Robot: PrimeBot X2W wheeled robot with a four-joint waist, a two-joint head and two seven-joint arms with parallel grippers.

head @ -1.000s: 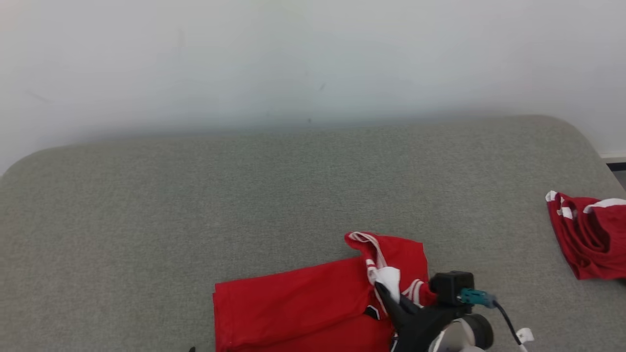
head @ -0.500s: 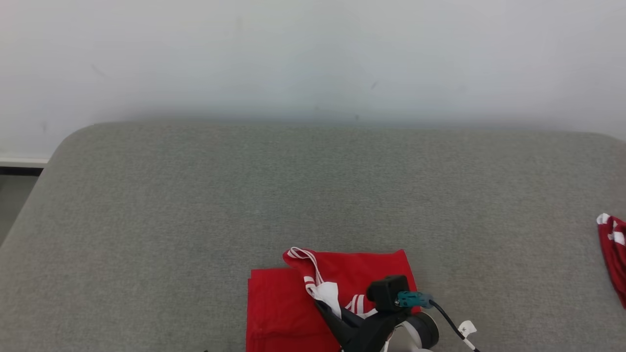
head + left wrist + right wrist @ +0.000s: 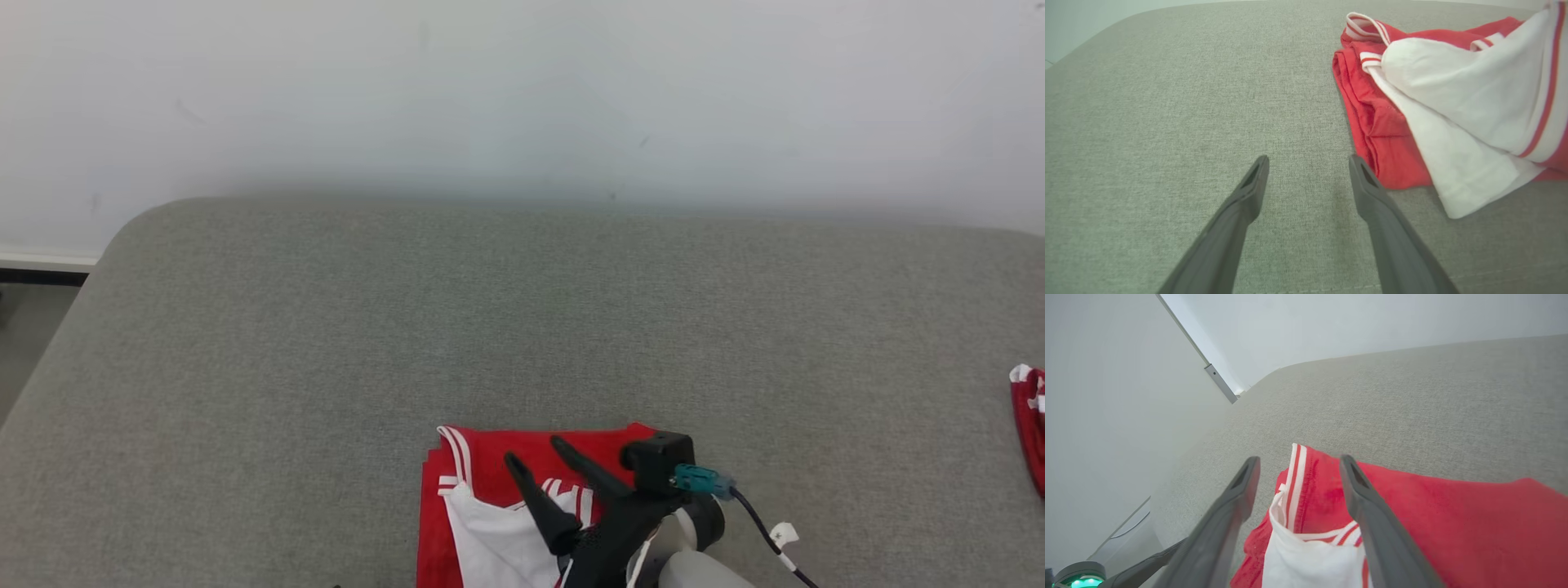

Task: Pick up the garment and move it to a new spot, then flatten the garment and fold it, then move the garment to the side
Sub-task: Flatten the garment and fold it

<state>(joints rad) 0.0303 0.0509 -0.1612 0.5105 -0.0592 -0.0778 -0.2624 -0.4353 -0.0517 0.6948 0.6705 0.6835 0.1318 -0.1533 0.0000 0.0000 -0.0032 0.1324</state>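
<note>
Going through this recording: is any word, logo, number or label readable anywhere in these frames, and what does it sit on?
No text can be read in any view.
On the red garment: white stripes and a white panel, no lettering or number showing.
On the white tag hanging from the dark cable: too small to read.
On the second red garment at the head view's right edge: stripes, no lettering showing.
</note>
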